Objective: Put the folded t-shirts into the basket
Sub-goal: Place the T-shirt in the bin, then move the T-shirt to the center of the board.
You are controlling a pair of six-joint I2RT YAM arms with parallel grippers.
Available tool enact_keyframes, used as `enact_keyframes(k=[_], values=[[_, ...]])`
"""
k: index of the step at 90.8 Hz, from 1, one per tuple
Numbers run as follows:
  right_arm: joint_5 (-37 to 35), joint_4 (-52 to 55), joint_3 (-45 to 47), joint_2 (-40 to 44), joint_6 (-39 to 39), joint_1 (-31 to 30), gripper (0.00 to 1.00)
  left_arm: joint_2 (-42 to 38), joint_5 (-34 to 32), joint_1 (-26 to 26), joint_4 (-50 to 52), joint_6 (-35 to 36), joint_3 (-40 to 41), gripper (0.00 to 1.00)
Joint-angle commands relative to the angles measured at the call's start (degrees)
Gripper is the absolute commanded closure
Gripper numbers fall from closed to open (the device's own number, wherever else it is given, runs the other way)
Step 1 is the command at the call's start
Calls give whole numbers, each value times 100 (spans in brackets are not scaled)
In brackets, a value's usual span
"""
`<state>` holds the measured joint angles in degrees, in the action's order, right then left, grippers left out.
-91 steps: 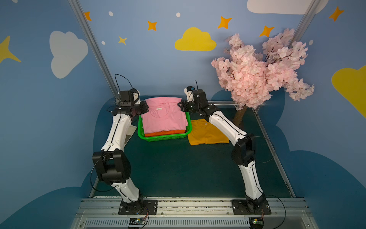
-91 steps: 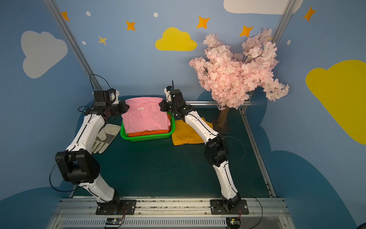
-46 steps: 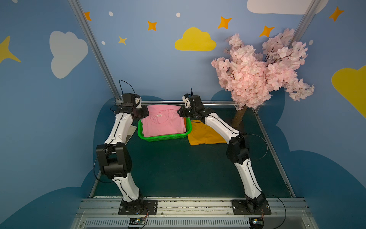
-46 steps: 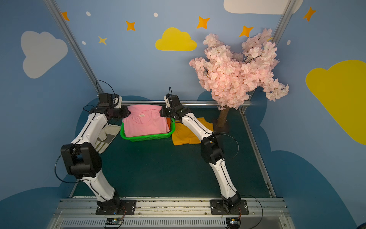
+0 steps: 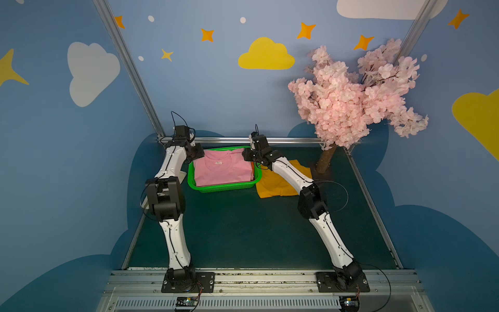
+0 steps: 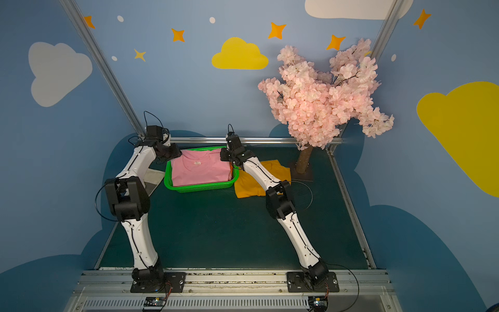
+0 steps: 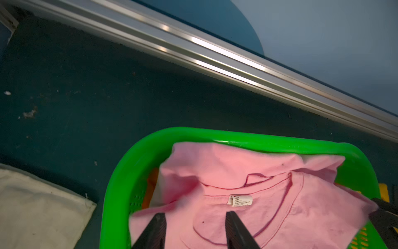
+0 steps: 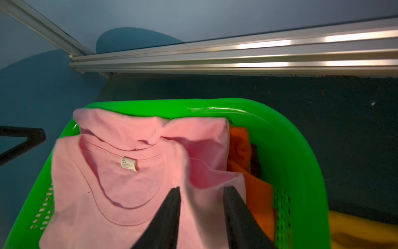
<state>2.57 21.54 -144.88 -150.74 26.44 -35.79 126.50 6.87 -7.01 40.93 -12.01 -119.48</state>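
Note:
The green basket (image 5: pixel 226 186) (image 6: pixel 202 186) stands at the back of the table. A pink folded t-shirt (image 5: pixel 224 170) (image 6: pixel 201 168) (image 7: pixel 247 172) (image 8: pixel 129 194) lies on top inside it, over an orange one (image 8: pixel 258 194) and a dark red sliver (image 8: pixel 255 159). A mustard yellow shirt (image 5: pixel 275 185) (image 6: pixel 248 186) lies on the table right of the basket, partly under my right arm. My left gripper (image 5: pixel 199 156) (image 7: pixel 195 214) is open over the pink shirt's left back corner. My right gripper (image 5: pixel 246 156) (image 8: pixel 202 189) is open over its right back corner, loose cloth lying between the fingers.
A pale work glove (image 6: pixel 152 178) (image 7: pixel 38 211) lies left of the basket under my left arm. An aluminium rail (image 5: pixel 270 140) runs along the back edge just behind the basket. A pink blossom tree (image 5: pixel 351 102) stands at the back right, its trunk (image 5: pixel 325 162) beside the yellow shirt.
Both arms carried the pink shirt back and down into the basket. Both grippers, shut on it before, have opened and let it go.

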Motion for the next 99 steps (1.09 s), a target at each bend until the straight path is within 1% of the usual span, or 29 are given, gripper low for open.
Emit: enact_keyframes(k=[1, 10, 20, 26, 39, 46, 53, 59, 66, 75, 89, 99], values=[[-36, 108, -250, 220, -283, 134, 54, -43, -100, -20, 780, 204, -483, 42], [213, 168, 70, 641, -472, 168, 50, -340, -25, -14, 689, 201, -244, 37], [418, 124, 893, 1371, -778, 208, 46, -949, 197, 25, 407, 128, 393, 36], [410, 56, 1557, 1854, -949, 248, 45, -1460, 410, 90, -50, 57, 1092, 35], [321, -69, 3182, 2824, -1076, 448, 44, -2703, 970, 316, -1286, -247, 2902, 29], [127, -75, 3997, 3250, -1039, 622, 44, -3259, 1141, 504, -1865, -381, 3728, 26], [23, -72, 4522, 3439, -982, 752, 44, -3814, 1292, 721, -2300, -516, 4419, 22], [-16, -47, 4826, 3457, -884, 858, 44, -4171, 1328, 922, -2562, -606, 4921, 20], [5, 74, 4935, 3300, -728, 987, 43, -4530, 1353, 1190, -2776, -703, 5416, 19], [57, 416, 4733, 2937, -651, 1088, 42, -4880, 1337, 1477, -2987, -782, 5966, 17], [174, 1204, 4166, 2253, -755, 1102, 42, -5174, 1224, 1781, -3048, -751, 6503, 17], [373, 1380, 4315, 2111, -786, 1085, 42, -5255, 1177, 1927, -3056, -692, 6783, 17]])
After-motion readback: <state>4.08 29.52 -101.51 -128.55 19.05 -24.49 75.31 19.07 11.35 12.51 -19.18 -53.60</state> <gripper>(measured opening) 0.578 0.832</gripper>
